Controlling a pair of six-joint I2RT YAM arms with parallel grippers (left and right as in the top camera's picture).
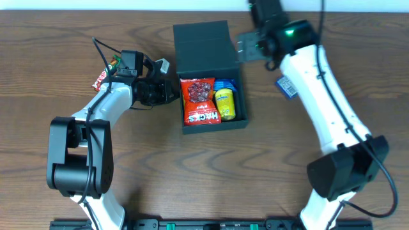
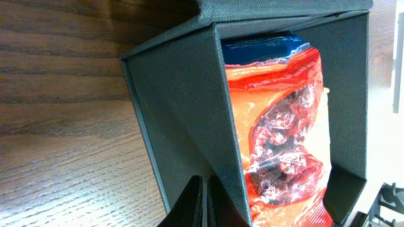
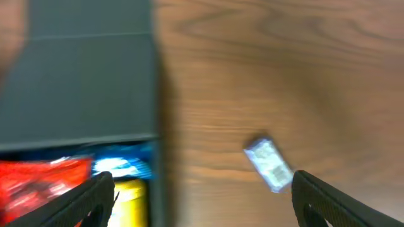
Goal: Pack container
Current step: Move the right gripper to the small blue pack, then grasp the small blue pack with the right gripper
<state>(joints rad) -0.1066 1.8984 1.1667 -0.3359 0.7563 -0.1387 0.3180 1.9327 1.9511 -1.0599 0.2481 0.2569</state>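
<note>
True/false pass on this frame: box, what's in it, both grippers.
1. The box stands open. True.
2. A red packet lies inside the box. True.
3. The right gripper is clamped on a yellow packet. False: it is open and holds nothing; the yellow packet is in the box.
4. The left gripper is wide open. False: it is shut, beside the box's left wall.
5. A small blue-and-white packet lies on the table, right of the box. True.
</note>
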